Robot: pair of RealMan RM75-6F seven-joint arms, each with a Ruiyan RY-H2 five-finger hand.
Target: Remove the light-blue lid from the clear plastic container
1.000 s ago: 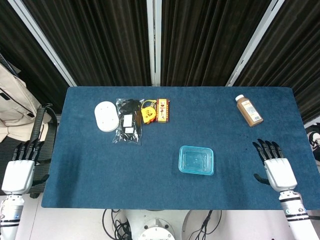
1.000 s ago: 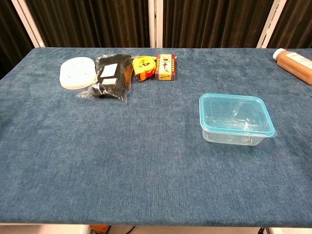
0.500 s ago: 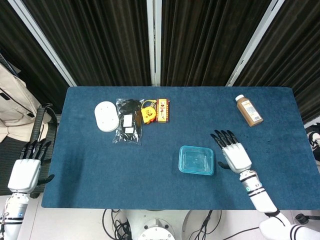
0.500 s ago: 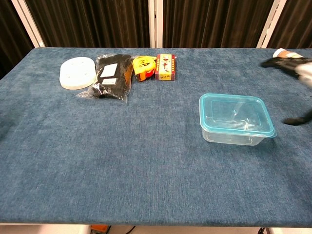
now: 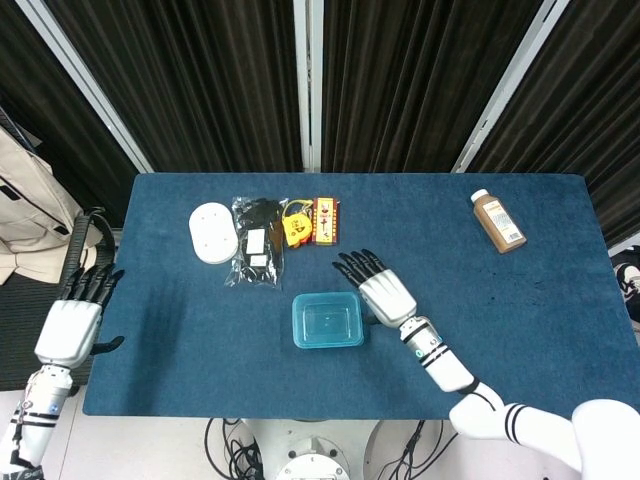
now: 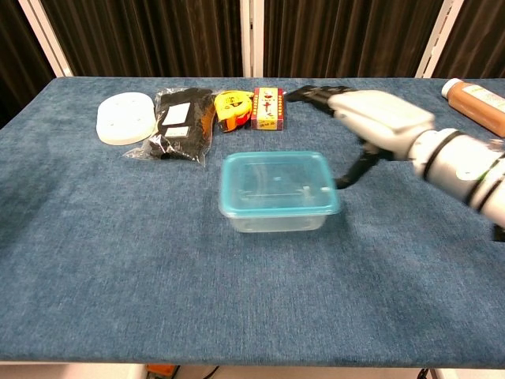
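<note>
The clear plastic container [image 5: 327,322] with its light-blue lid [image 6: 276,181] on top sits near the table's front middle. My right hand [image 5: 385,293] lies just right of it with its fingers stretched out and apart, pointing toward the far side. Its thumb [image 6: 353,172] touches the container's right edge; nothing is gripped. In the chest view the right hand [image 6: 380,115] hovers above and to the right of the lid. My left hand [image 5: 72,326] hangs off the table's left edge, fingers apart and empty; the chest view does not show it.
At the back left lie a white round disc [image 5: 211,232], a black bag [image 5: 256,243], a yellow tape measure [image 5: 294,224] and a red box [image 5: 325,220]. A brown bottle [image 5: 498,221] lies at the back right.
My right hand swept left across the table, and the container slid left with it from the right of centre. My left hand crept slightly toward the table.
</note>
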